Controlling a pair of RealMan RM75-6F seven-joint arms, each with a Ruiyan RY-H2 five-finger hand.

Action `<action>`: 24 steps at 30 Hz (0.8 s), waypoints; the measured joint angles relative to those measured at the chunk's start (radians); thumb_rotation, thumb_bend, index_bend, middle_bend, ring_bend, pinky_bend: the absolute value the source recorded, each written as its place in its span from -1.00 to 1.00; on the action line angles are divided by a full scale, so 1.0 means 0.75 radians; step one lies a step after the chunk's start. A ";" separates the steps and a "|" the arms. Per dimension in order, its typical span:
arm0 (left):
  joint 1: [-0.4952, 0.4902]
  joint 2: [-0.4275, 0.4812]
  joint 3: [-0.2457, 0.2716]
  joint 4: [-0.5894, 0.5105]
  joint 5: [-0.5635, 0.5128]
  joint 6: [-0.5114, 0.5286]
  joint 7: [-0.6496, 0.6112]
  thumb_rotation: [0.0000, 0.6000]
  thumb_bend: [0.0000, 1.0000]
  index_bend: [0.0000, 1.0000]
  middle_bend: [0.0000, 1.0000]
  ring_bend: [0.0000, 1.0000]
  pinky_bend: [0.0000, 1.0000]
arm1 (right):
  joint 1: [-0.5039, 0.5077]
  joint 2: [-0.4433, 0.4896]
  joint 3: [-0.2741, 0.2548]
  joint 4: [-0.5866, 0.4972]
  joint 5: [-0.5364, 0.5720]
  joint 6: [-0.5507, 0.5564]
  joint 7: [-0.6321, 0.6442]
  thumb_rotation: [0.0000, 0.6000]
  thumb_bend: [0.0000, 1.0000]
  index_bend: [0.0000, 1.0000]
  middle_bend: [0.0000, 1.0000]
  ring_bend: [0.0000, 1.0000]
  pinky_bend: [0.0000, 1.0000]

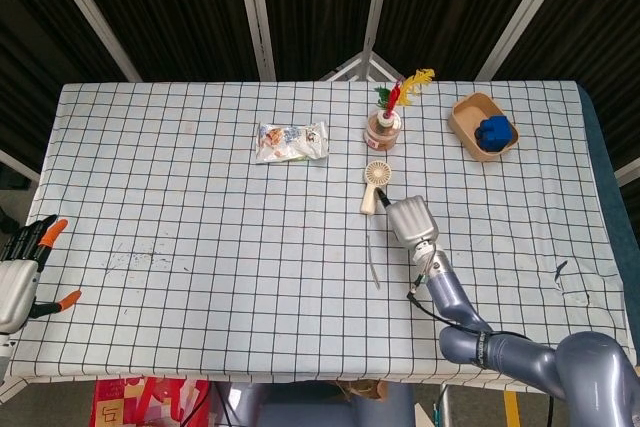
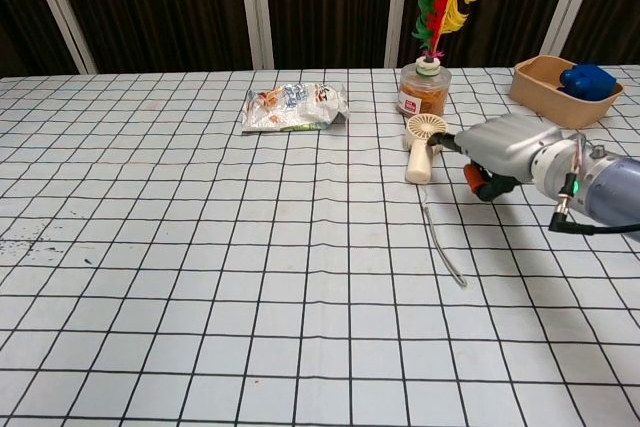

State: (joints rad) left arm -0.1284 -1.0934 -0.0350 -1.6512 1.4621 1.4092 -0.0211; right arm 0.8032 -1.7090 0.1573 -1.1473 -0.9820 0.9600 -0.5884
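Chest view: the right hand (image 2: 492,155) is seen just beside the small handheld fan (image 2: 421,147), which lies flat on the checked tablecloth (image 2: 200,247) in front of the jar with feathers (image 2: 424,87). Whether its fingers are closed or touch the fan cannot be told. The left hand (image 1: 20,269) is held at the table's left edge, fingers apart, nothing gripped.

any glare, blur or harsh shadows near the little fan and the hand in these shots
Head view: even overhead light, no glare on the checked tablecloth; the mini fan and right hand are sharp, shadows faint. Chest view: soft shadow under the right hand, the fan crisp, a mild sheen on the hand's grey shell, no motion blur; grid lines bend slightly toward the edges.
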 measured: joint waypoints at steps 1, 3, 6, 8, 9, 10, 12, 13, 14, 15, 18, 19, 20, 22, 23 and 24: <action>0.000 0.000 0.000 0.000 -0.001 -0.001 0.000 1.00 -0.94 -1.00 -1.00 -1.00 -1.00 | -0.003 0.013 0.014 -0.020 -0.026 0.035 0.021 1.00 0.63 -1.00 0.62 0.73 0.66; 0.000 0.000 0.000 -0.002 -0.004 -0.002 0.000 1.00 -0.94 -1.00 -1.00 -1.00 -1.00 | -0.010 0.039 0.034 -0.057 -0.064 0.084 0.047 1.00 0.63 -1.00 0.62 0.73 0.66; 0.000 0.002 0.000 -0.005 -0.007 -0.006 0.001 1.00 -0.94 -1.00 -1.00 -1.00 -1.00 | -0.027 0.092 0.052 -0.128 -0.110 0.144 0.074 1.00 0.63 -1.00 0.62 0.73 0.66; 0.001 0.003 0.001 -0.007 -0.006 -0.005 0.003 1.00 -0.94 -1.00 -1.00 -1.00 -1.00 | -0.048 0.136 0.054 -0.184 -0.136 0.176 0.085 1.00 0.63 -1.00 0.62 0.71 0.65; 0.002 0.004 0.002 -0.007 -0.006 -0.004 0.004 1.00 -0.94 -1.00 -1.00 -1.00 -1.00 | -0.059 0.157 0.052 -0.209 -0.147 0.189 0.089 1.00 0.63 -1.00 0.59 0.66 0.61; 0.003 0.004 0.003 -0.007 -0.005 -0.002 0.005 1.00 -0.94 -1.00 -1.00 -1.00 -1.00 | -0.079 0.187 0.045 -0.245 -0.162 0.209 0.095 1.00 0.63 -1.00 0.51 0.54 0.53; 0.005 0.004 0.003 -0.007 -0.003 0.001 0.007 1.00 -0.94 -1.00 -1.00 -1.00 -1.00 | -0.115 0.236 0.027 -0.302 -0.185 0.236 0.105 1.00 0.60 -1.00 0.22 0.23 0.24; 0.006 0.005 0.003 -0.006 -0.001 0.005 0.009 1.00 -0.94 -1.00 -1.00 -1.00 -1.00 | -0.143 0.271 0.010 -0.343 -0.200 0.255 0.113 1.00 0.54 -1.00 0.00 -0.01 0.02; 0.007 0.004 0.004 -0.004 0.001 0.009 0.010 1.00 -0.94 -1.00 -1.00 -1.00 -1.00 | -0.167 0.299 -0.006 -0.375 -0.212 0.270 0.121 1.00 0.48 -1.00 -0.14 -0.17 -0.13; 0.009 0.004 0.004 -0.003 0.003 0.013 0.012 1.00 -0.94 -1.00 -1.00 -1.00 -1.00 | -0.192 0.329 -0.024 -0.408 -0.225 0.287 0.130 1.00 0.37 -1.00 -0.35 -0.41 -0.33; 0.014 0.003 0.005 0.001 0.007 0.023 0.022 1.00 -0.94 -1.00 -1.00 -1.00 -1.00 | -0.295 0.437 -0.098 -0.519 -0.280 0.357 0.173 1.00 0.16 -1.00 -0.75 -0.86 -0.71; 0.015 0.003 0.005 0.002 0.009 0.027 0.027 1.00 -0.94 -1.00 -1.00 -1.00 -1.00 | -0.341 0.483 -0.133 -0.561 -0.306 0.387 0.193 1.00 0.10 -1.00 -0.85 -0.95 -0.79; 0.017 0.001 0.006 0.003 0.011 0.031 0.031 1.00 -0.94 -1.00 -1.00 -1.00 -1.00 | -0.373 0.518 -0.160 -0.592 -0.325 0.407 0.206 1.00 0.08 -1.00 -0.91 -0.98 -0.83; 0.019 -0.002 0.008 0.005 0.020 0.039 0.045 1.00 -0.94 -1.00 -1.00 -1.00 -1.00 | -0.443 0.599 -0.218 -0.658 -0.364 0.452 0.233 1.00 0.03 -1.00 -0.98 -1.00 -0.86; 0.020 -0.004 0.009 0.006 0.025 0.043 0.052 1.00 -0.94 -1.00 -1.00 -1.00 -1.00 | -0.472 0.631 -0.242 -0.683 -0.384 0.474 0.244 1.00 0.02 -1.00 -1.00 -1.00 -0.86; 0.021 -0.007 0.010 0.008 0.030 0.047 0.060 1.00 -0.94 -1.00 -1.00 -1.00 -1.00 | -0.501 0.661 -0.264 -0.703 -0.406 0.498 0.255 1.00 0.01 -1.00 -1.00 -1.00 -0.88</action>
State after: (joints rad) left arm -0.1128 -1.0987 -0.0277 -1.6453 1.4843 1.4447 0.0238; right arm 0.4277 -1.2131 -0.0404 -1.6748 -1.2863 1.3332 -0.3970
